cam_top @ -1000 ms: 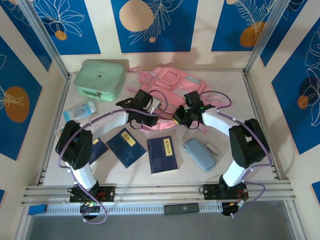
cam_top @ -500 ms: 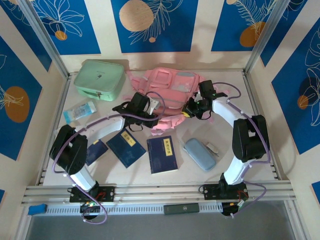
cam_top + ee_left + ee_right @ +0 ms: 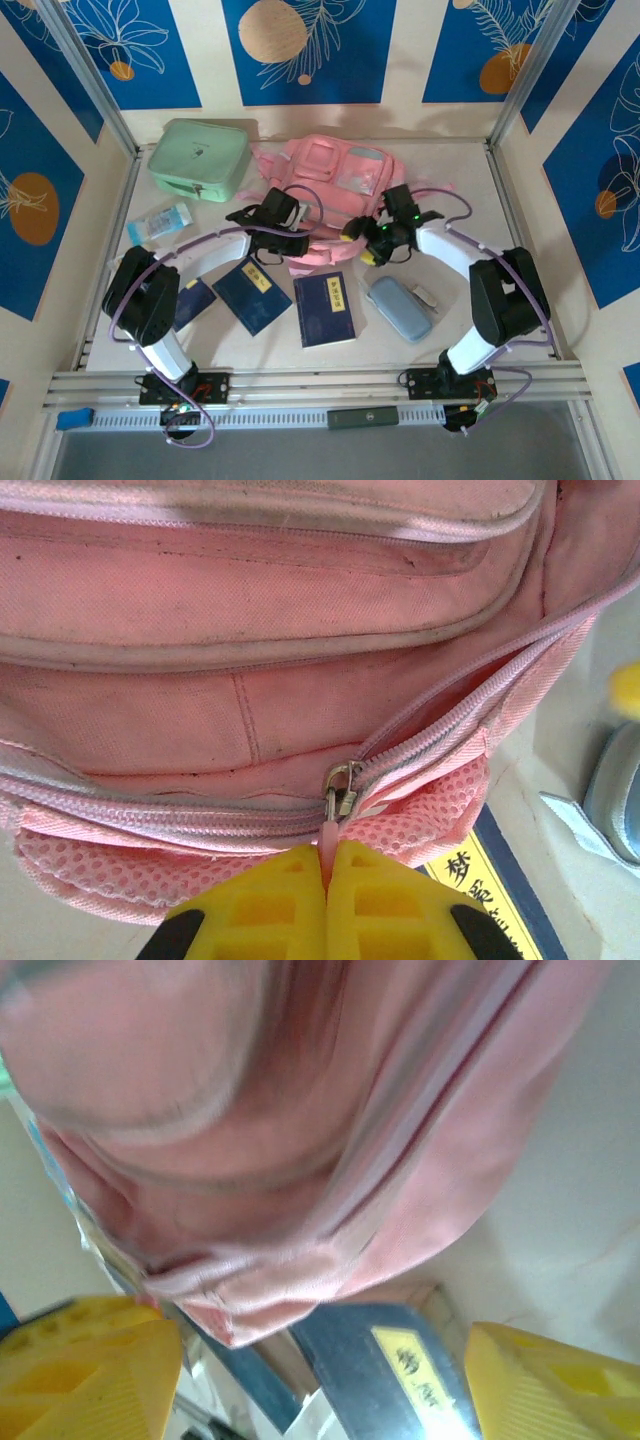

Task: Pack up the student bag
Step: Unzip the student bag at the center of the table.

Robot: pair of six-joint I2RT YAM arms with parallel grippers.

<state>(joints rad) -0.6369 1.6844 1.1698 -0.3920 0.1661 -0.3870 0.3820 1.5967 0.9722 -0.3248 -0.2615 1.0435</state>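
Across the far middle of the worktop (image 3: pixel 480 185) lies the student bag (image 3: pixel 335 170), its long axis running left to right. At its near edge the left claw (image 3: pixel 327 868) is clamped on the pink zip pull (image 3: pixel 328 832), with the bag straight ahead. Further right, the right claw (image 3: pixel 322 1365) hangs with jaws apart beside the bag, so the left arm looks nearer to work the zip.
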